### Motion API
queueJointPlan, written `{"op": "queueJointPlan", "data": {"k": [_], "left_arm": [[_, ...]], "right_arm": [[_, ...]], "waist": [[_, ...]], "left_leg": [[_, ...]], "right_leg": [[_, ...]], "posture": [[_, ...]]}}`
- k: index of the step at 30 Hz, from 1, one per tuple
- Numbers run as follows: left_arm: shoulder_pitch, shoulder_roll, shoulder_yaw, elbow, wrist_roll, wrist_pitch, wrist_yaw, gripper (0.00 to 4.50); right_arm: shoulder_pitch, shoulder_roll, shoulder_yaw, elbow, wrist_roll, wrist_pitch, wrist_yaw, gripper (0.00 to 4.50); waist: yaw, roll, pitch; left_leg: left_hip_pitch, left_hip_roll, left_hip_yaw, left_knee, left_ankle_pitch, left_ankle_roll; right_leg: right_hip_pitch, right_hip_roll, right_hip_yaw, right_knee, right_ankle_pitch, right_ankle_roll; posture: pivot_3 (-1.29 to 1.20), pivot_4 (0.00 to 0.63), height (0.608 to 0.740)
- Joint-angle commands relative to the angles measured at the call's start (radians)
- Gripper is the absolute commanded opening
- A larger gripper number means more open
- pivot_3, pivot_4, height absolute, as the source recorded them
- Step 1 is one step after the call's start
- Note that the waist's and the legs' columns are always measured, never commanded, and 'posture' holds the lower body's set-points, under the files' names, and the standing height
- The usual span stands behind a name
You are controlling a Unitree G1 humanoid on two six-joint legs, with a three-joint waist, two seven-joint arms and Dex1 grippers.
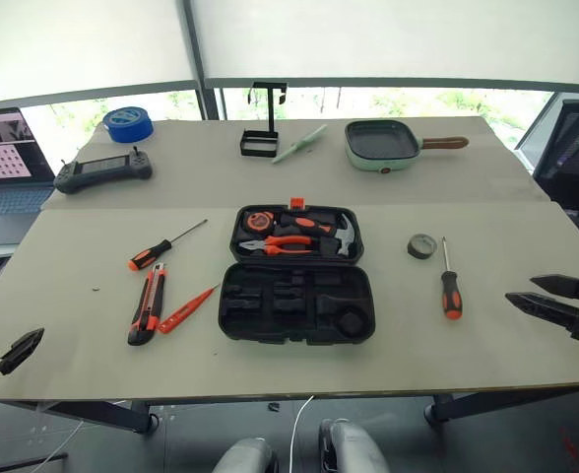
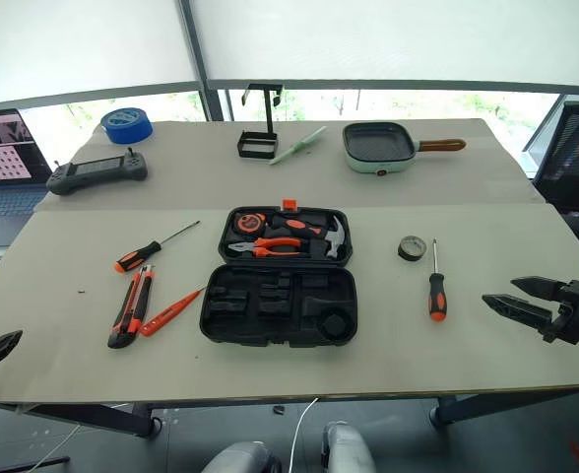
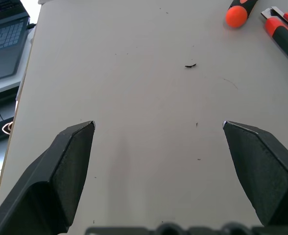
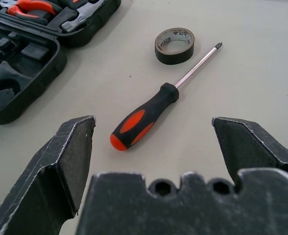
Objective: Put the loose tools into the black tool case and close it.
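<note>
Head views: black tool case (image 1: pixel 297 276) open mid-worktop (image 1: pixel 486 355); tape measure, pliers and hammer already in it, I judge. Loose: two screwdrivers (image 1: pixel 161 246) (image 1: pixel 449 281), one utility knife (image 1: pixel 147 305), one tester screwdriver (image 1: pixel 186 309), one tape roll (image 1: pixel 422 246).
Left wrist: left tool (image 3: pixel 158 134) spread, empty.
Right wrist: right tool (image 4: pixel 154 132) spread, empty, near screwdriver.

matt black plastic tool case (image 1: pixel 296 304); screwdriver (image 4: pixel 156 106) with shiny metal shaft, smooth rubbery handle; matt table (image 1: pixel 486 355).
</note>
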State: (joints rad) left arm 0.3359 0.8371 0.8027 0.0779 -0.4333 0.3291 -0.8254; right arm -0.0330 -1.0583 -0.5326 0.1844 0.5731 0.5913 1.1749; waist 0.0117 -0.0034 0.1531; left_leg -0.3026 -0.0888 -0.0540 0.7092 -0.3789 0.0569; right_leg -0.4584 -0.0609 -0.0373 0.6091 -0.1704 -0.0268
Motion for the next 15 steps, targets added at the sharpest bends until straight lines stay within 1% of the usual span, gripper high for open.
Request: {"op": "queueJointPlan", "data": {"k": [1,6,8,10,11,14,15], "left_arm": [[-0.001,0.013,0.002,-0.014,0.004,-0.002,-0.004,4.50],[-0.072,0.038,-0.046,-0.025,-0.002,0.036,0.008,4.50],[-0.130,0.065,-0.078,-0.049,-0.016,0.072,0.002,4.50],[-0.191,0.094,-0.123,-0.044,0.007,0.076,0.009,4.50],[-0.234,0.115,-0.159,-0.025,0.032,0.076,0.021,4.50],[-0.482,0.181,-0.317,0.103,0.056,0.105,-0.019,4.50],[-0.589,0.198,-0.394,0.173,0.083,0.104,-0.058,4.50]], "right_arm": [[0.001,0.002,-0.035,-0.026,0.008,-0.011,-0.011,4.45],[-0.006,0.004,-0.034,-0.026,-0.020,-0.058,-0.036,4.45],[-0.026,0.001,-0.025,-0.091,0.000,-0.045,-0.041,4.45],[-0.051,-0.001,-0.011,-0.148,0.022,-0.021,-0.047,4.45],[-0.069,-0.001,0.001,-0.180,0.035,-0.005,-0.050,4.45],[-0.180,0.003,0.075,-0.337,0.108,0.066,-0.072,4.45],[-0.229,0.007,0.116,-0.397,0.136,0.089,-0.074,4.45]], "waist": [[0.000,0.000,0.000],[0.003,0.000,0.000],[0.002,0.000,0.000],[0.000,0.000,0.000],[0.000,0.000,0.000],[0.000,0.001,0.000],[-0.001,0.001,0.000]], "left_leg": [[0.000,0.000,0.000,0.000,0.000,0.000],[0.000,0.000,0.000,0.000,0.000,0.000],[0.000,0.000,0.000,0.000,0.000,0.000],[0.000,0.000,0.000,0.000,0.000,0.000],[0.000,0.000,0.000,0.000,0.000,0.000],[0.000,0.000,0.000,0.001,0.001,-0.001],[0.000,-0.001,0.000,0.001,0.001,-0.002]], "right_leg": [[0.000,0.000,0.000,0.000,0.000,0.000],[0.000,0.000,0.000,0.000,0.000,0.000],[0.000,0.000,0.000,0.001,0.000,0.000],[0.000,0.000,0.000,0.001,0.000,0.000],[0.000,0.000,0.000,0.001,0.000,0.000],[-0.001,0.000,-0.001,0.002,0.000,0.000],[0.000,0.000,-0.001,0.002,0.000,0.000]], "posture": [[0.00,0.150,0.740],[0.00,0.150,0.740],[0.00,0.150,0.740],[0.00,0.150,0.740],[0.00,0.150,0.740],[0.00,0.150,0.740],[0.00,0.150,0.740]]}}
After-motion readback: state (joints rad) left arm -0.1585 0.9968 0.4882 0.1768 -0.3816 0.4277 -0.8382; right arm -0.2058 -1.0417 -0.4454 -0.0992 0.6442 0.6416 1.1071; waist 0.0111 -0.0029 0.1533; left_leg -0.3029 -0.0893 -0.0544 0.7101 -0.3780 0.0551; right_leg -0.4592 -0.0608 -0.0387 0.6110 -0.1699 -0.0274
